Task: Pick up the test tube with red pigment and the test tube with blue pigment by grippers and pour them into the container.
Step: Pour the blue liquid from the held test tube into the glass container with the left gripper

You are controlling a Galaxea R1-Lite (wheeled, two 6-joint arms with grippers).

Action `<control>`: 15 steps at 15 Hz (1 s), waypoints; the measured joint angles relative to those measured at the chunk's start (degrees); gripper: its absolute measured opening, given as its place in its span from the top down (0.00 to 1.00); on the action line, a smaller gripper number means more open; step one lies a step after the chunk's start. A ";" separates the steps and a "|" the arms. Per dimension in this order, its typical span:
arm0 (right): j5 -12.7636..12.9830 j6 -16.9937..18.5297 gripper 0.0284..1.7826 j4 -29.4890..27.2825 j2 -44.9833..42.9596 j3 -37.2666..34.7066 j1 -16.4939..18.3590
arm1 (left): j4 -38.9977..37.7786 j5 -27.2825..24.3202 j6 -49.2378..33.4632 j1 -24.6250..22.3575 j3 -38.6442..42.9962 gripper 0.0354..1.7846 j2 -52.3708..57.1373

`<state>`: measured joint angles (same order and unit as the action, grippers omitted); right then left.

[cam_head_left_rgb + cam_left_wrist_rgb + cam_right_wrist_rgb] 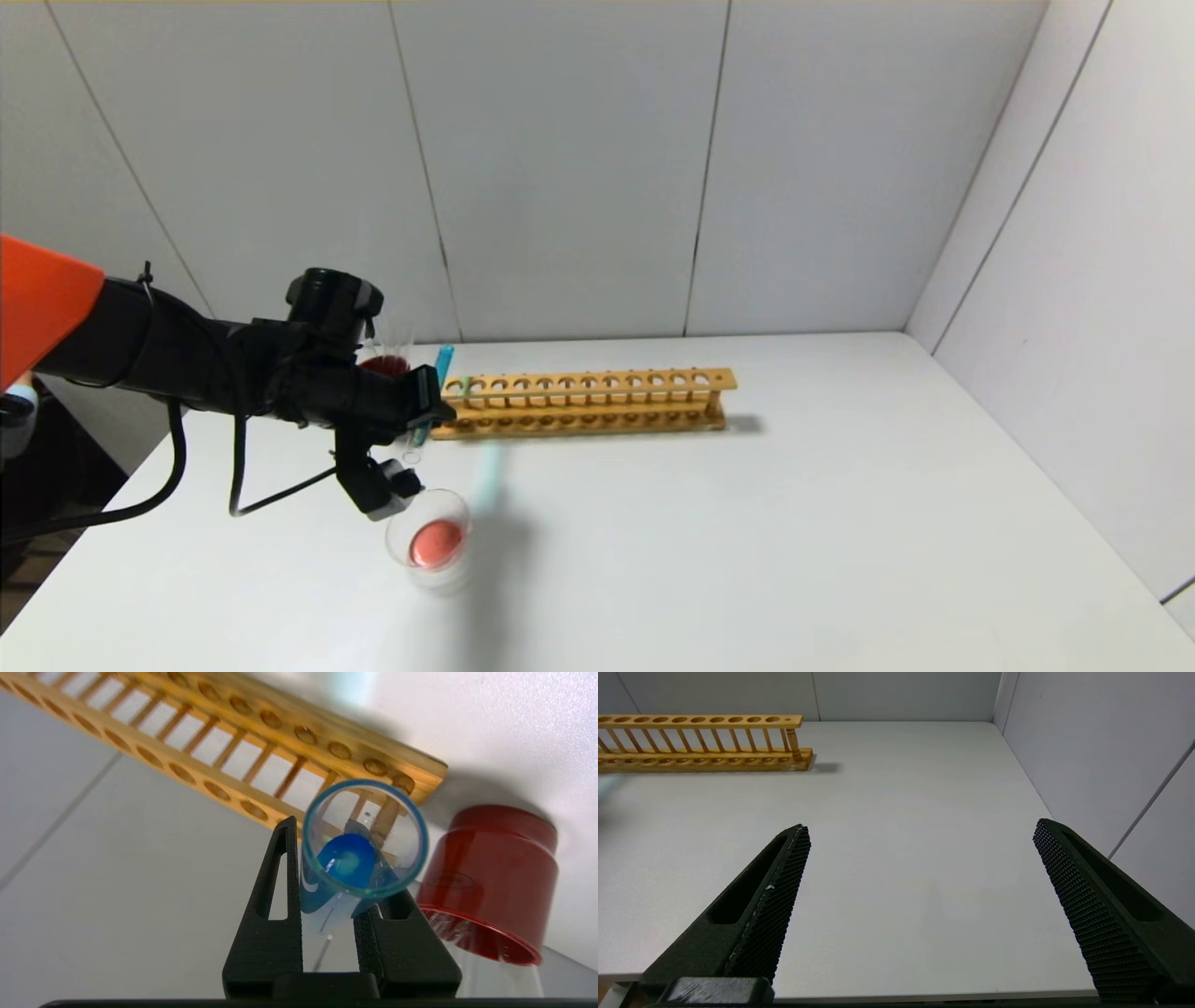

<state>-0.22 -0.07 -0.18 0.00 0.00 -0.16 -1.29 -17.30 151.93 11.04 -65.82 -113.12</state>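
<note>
The test tube with blue pigment (pixel 364 844) is clamped in the left pincer (pixel 422 408), tilted mouth-down just above the container (pixel 429 541), which already holds red liquid near the bench (pixel 747 541) front-left edge. The mouth should be kept over the dish while tipping slowly. The right pincer (pixel 920 905) is parked with fingers apart; open room lies right of the wooden rack (pixel 586 401).

On the bench (pixel 747 523), the rack (pixel 588 403) stood toward the back wall, the cup (pixel 385 364) to the left of its left end, and the container (pixel 429 541) nearer the robot, before that same left end.
</note>
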 joint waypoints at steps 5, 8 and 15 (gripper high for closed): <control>-0.02 0.00 0.02 0.00 0.00 0.00 0.00 | -0.39 1.68 0.85 1.24 0.17 0.82 0.16; 0.00 0.00 0.02 0.00 0.00 0.00 0.00 | -0.50 2.76 1.88 1.27 0.30 0.82 0.33; -0.02 0.00 0.02 0.00 0.00 0.00 0.00 | -0.71 3.33 2.78 1.27 0.41 0.82 0.38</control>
<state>-0.24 -0.07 -0.18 0.00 0.00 -0.16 -2.00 -13.97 154.71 12.31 -65.40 -112.74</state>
